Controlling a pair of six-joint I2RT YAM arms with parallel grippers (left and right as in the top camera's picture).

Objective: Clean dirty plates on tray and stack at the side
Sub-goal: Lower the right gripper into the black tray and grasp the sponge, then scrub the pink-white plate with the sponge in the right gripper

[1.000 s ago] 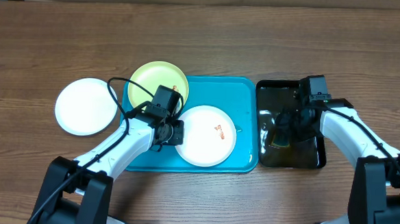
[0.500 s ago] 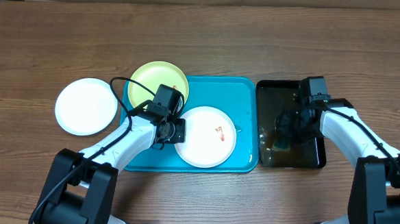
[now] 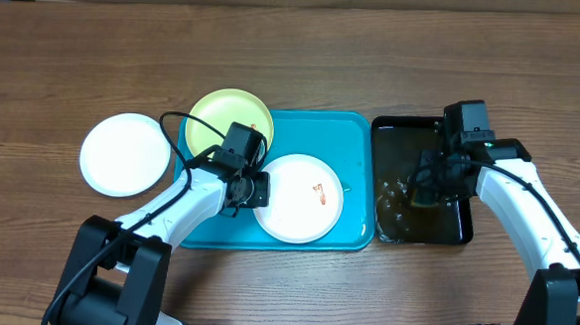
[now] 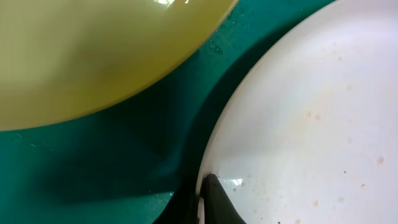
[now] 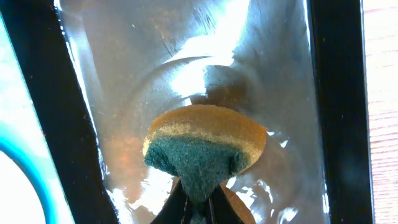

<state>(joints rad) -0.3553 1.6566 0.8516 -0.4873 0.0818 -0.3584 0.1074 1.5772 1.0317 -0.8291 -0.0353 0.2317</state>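
Low, left pincer (image 3: 257,193) on plate (image 3: 299,211) rim

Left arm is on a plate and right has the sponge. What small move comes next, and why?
Probably the right gripper carries the sponge from over the black tray across to the white plate on the blue tray. The left gripper has its jaws pinched on that plate's rim, and the plate's orange smear is unwiped.

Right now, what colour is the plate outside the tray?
The plate is white; overhead view shows it best.
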